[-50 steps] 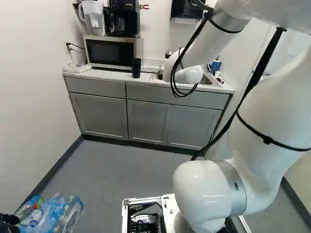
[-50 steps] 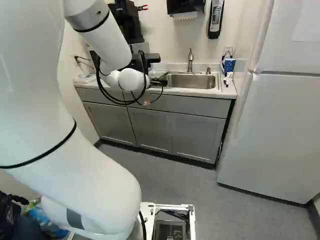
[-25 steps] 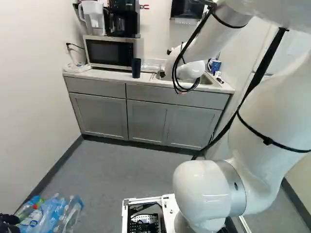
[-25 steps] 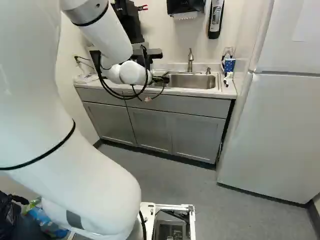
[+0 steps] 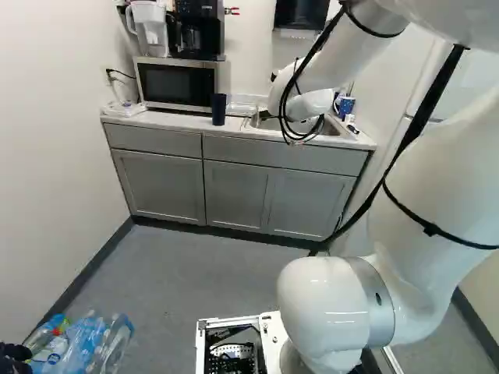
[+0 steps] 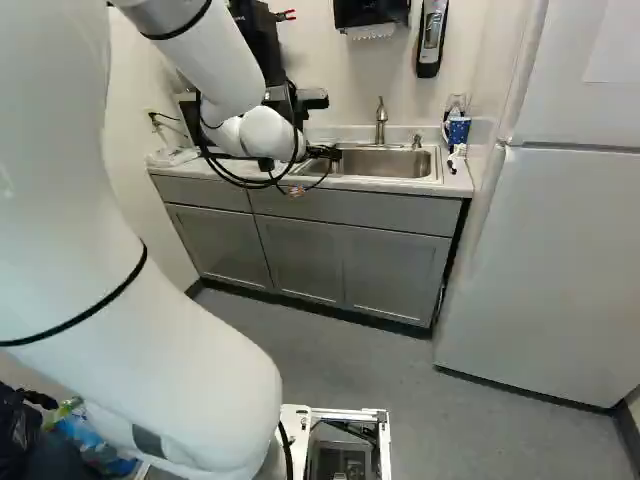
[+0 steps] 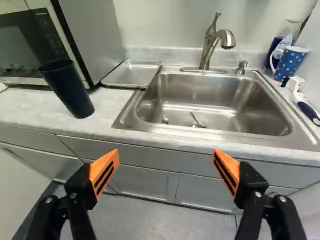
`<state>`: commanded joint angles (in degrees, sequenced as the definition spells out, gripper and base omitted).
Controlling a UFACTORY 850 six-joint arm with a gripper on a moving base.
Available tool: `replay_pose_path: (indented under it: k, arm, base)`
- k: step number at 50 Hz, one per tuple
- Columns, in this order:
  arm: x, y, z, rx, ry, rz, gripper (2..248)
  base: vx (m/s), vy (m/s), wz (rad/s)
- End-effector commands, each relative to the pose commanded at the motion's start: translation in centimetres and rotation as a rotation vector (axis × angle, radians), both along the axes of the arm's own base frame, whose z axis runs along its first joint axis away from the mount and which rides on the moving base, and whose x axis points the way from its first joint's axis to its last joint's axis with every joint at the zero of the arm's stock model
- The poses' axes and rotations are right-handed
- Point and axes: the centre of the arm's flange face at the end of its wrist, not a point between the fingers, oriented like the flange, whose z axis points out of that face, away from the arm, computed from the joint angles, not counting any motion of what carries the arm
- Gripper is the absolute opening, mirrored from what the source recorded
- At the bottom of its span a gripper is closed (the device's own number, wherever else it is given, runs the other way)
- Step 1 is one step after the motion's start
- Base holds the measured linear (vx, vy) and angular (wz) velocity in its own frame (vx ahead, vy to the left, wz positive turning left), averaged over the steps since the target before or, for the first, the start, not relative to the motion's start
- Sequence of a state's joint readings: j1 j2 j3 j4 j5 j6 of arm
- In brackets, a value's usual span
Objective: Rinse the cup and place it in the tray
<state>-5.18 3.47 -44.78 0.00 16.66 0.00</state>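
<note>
I have the hand [image 6: 325, 153] released, its fingers spread wide. The dark cup [image 7: 67, 90] stands upright on the counter [image 7: 30, 108] by the microwave [image 7: 19, 47] (the metal tray [image 7: 132, 74], I see, lies between microwave and sink [image 7: 280, 120]).

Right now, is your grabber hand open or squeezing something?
Gripper: open, its orange pads wide apart, holding nothing.
</note>
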Motion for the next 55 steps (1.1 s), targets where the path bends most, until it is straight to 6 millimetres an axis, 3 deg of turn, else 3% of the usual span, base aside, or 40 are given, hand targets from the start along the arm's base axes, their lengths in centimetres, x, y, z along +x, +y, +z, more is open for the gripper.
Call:
replay_pose_path:
  k: [55]
  arm:
    - [0.5, -1.7, 4.7, 0.007, 0.061, -0.035, 247]
  base:
    - [0.0, 0.0, 0.0]
